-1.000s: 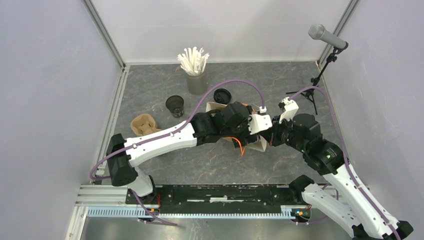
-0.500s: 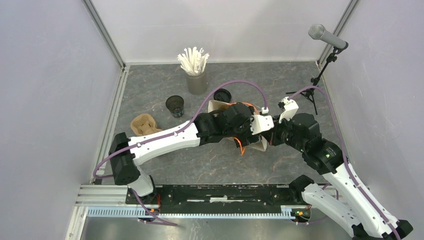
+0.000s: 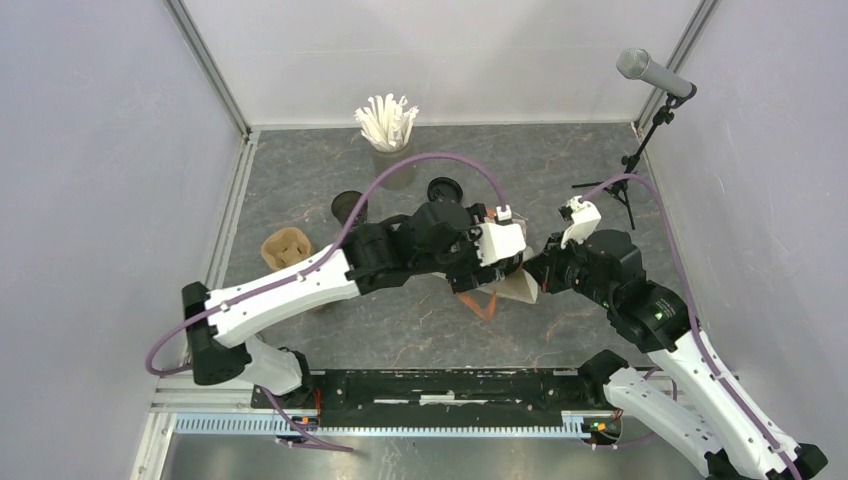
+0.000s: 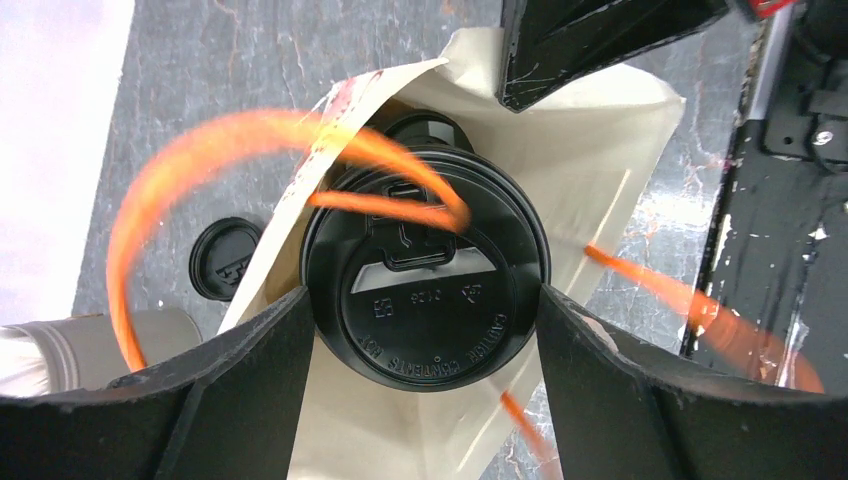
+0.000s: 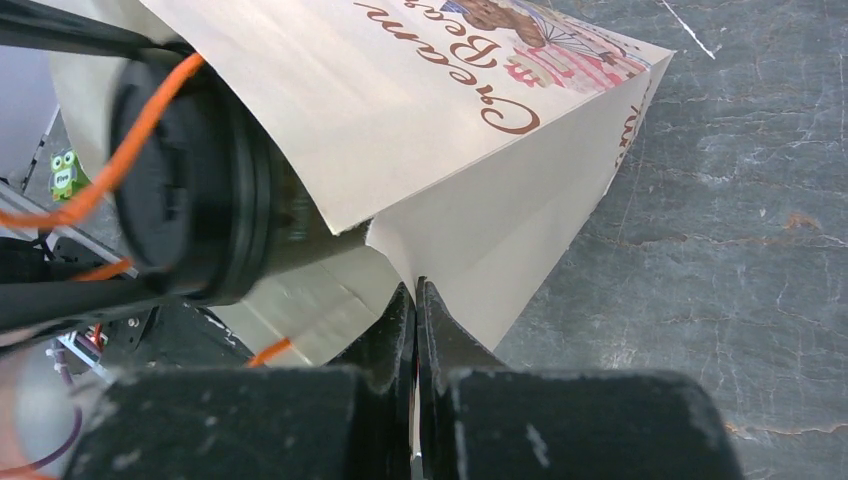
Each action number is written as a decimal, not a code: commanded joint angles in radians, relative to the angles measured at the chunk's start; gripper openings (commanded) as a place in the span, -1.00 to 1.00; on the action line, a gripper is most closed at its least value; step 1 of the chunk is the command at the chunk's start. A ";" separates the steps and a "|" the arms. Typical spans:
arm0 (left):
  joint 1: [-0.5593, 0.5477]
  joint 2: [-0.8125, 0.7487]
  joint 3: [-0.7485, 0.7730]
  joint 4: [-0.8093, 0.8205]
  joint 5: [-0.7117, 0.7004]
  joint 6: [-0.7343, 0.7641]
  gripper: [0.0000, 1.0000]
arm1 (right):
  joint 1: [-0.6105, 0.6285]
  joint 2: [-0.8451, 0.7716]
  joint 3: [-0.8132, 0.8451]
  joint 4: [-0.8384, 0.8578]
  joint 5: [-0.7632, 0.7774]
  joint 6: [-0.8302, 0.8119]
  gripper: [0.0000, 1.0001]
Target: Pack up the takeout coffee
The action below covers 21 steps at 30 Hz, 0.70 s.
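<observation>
1. Left gripper (image 4: 425, 320) closed around a lidded black cup (image 4: 430, 290), with one black finger (image 4: 250, 380) pressed against each side of the lid.
2. Seen from straight above: a round lid with raised lettering and a small drinking opening.
3. Directly beneath the cup, an open cream paper bag (image 4: 600, 170); not clear how deep the cup sits in its mouth.
4. Orange bag handles (image 4: 200, 150), blurred, one looping across the lid.
5. Behind the cup, inside the bag, a second black round top (image 4: 430, 125), mostly hidden.
6. At the top, the right gripper (image 4: 515, 100) on the bag's far edge.
7. Left of the bag, on the grey marbled table (image 4: 200, 60), a loose black lid (image 4: 225, 258); near it, a grey cup of white straws (image 4: 80, 340).
</observation>
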 commanded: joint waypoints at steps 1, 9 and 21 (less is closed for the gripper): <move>0.002 -0.074 0.003 -0.050 0.040 0.014 -0.25 | 0.001 0.002 -0.002 -0.013 0.013 -0.033 -1.00; 0.001 -0.119 0.028 -0.186 0.027 0.087 -0.25 | 0.000 -0.028 0.021 -0.064 -0.021 -0.075 -1.00; -0.004 -0.129 0.063 -0.258 0.071 0.220 -0.25 | 0.001 -0.019 0.078 -0.077 -0.039 -0.047 -1.00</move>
